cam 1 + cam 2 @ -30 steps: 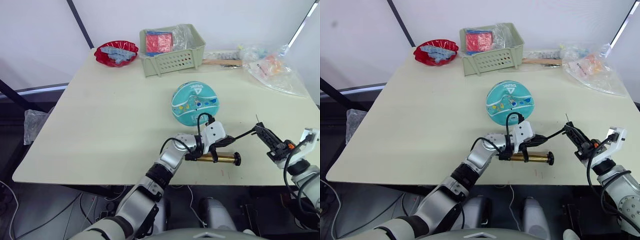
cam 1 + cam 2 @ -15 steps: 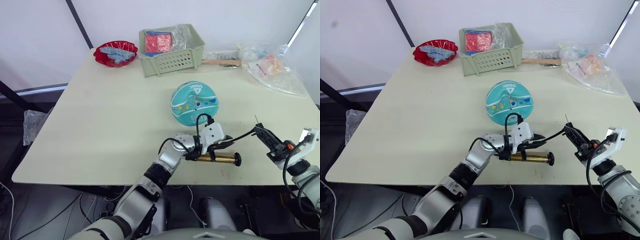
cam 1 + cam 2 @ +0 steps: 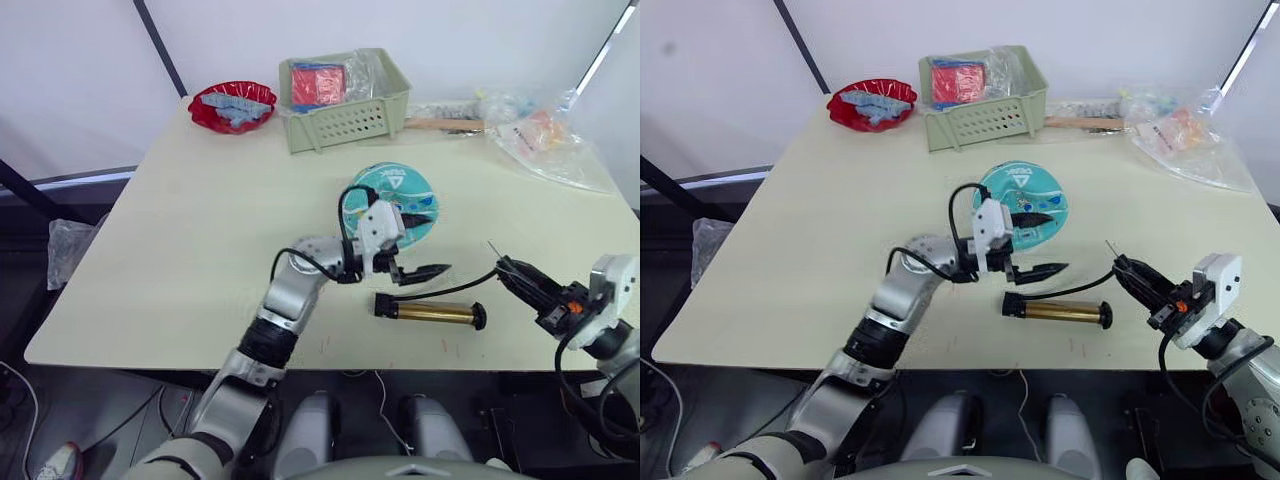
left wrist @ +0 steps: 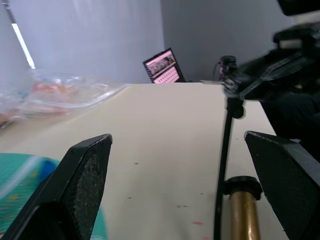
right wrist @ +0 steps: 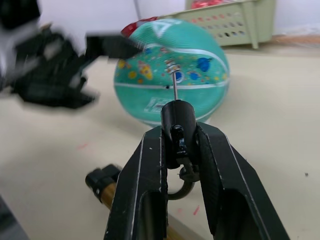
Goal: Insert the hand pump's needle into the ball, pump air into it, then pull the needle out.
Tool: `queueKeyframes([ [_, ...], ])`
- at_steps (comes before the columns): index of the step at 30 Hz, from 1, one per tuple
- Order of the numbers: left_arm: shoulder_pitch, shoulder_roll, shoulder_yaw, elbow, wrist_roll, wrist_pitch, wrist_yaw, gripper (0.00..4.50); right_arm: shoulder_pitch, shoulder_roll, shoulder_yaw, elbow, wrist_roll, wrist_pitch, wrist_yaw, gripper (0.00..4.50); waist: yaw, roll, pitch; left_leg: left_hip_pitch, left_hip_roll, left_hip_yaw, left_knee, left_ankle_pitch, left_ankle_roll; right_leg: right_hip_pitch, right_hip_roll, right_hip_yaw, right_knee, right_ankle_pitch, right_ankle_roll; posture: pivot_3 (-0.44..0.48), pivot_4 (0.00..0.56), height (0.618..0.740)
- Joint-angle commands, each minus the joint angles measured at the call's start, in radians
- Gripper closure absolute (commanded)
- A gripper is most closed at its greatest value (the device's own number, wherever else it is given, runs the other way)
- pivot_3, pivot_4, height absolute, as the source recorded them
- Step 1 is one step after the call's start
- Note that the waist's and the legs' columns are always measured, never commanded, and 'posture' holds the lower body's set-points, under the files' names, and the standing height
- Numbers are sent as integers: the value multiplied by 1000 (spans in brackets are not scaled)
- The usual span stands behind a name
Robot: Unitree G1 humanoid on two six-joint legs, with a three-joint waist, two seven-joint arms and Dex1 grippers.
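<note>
Nearest the worktop's (image 3: 180, 250) front edge: hand pump (image 3: 430, 312), lying flat on its side, gold-bronze barrel between black end caps, free of both grippers. Thin black hose (image 3: 455, 289) curving up from the pump toward the robot's right.

At the front right: right gripper (image 5: 176, 137), fingers clamped on the small black fitting at the hose tip, held above the worktop. Needle (image 5: 174, 86) projecting bare from that fitting, aimed toward the ball but well apart from it, not inserted.

Just beyond the pump: left gripper (image 3: 415, 245), raised above the worktop, fingers (image 4: 82, 172) spread wide apart and holding nothing. One fingertip over the near face of the ball, the other over bare worktop just behind the pump.

Mid-worktop: teal ball (image 3: 398, 200) with white wavy lines, small coloured marks and a white triangle logo, resting on the surface.

Far edge: pale green perforated basket (image 3: 345, 110) holding a red packet and clear plastic; to its left, red dish (image 3: 232, 104) with blue-grey pieces; to its right, clear plastic bag (image 3: 545, 135) with orange contents and a wooden stick (image 3: 440, 124).
</note>
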Motion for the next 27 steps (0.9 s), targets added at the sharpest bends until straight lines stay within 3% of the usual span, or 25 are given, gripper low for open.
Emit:
queueKeyframes([
  [1, -55, 34, 67, -59, -34, 58, 37, 36, 4, -20, -2, -30, -41, -77, 59, 4186, -1, 0, 0, 0, 0, 0, 0, 0, 0, 0, 0, 0, 0, 0, 0, 0, 150, 740],
  [11, -169, 111, 134, 98, 35, 94, 172, 36, -41, -5, 29, -13, -83, -136, 86, 4186, -1, -1, 0, 0, 0, 0, 0, 0, 0, 0, 1, 0, 0, 0, 0, 0, 150, 740],
  [27, -285, 118, 86, 393, 108, 67, 155, 36, -30, 22, 63, -17, -124, -174, 83, 4186, 0, -2, 1, 0, 0, 4, 0, 0, 0, 0, 1, -1, 0, 0, 0, 0, 150, 740],
])
